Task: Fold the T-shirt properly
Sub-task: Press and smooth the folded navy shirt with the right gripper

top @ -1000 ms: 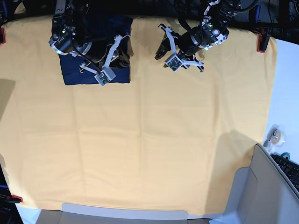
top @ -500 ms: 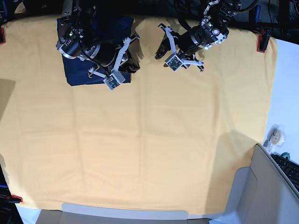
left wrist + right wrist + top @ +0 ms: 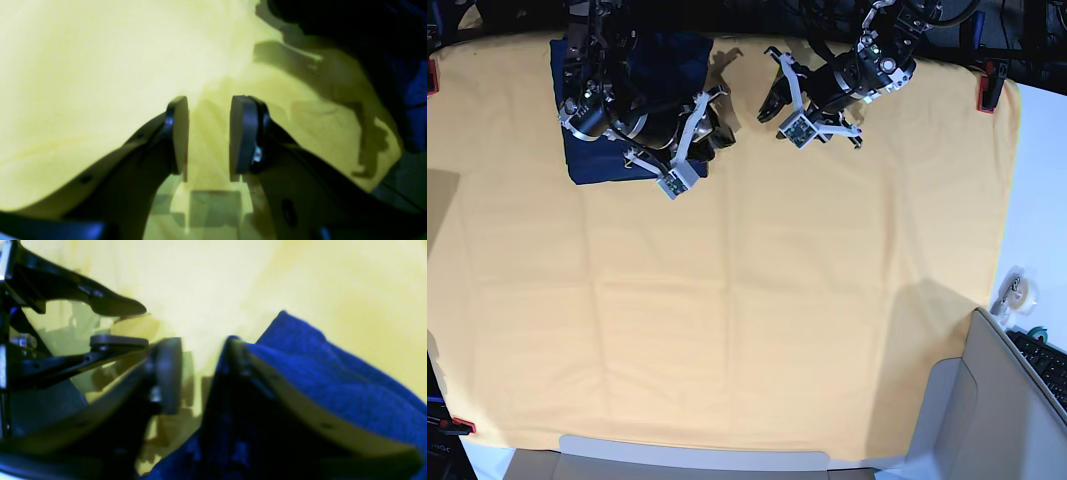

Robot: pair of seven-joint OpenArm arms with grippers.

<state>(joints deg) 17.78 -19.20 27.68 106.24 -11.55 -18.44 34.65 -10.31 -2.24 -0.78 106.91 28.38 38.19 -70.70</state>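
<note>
1. Base view: no legible text, label, brand, number or sign anywhere in frame. Small square tags on the wrist camera mounts are too small to read.
2. Left wrist view: no legible marking.
3. Right wrist view: no legible marking; frame blurred.
</note>
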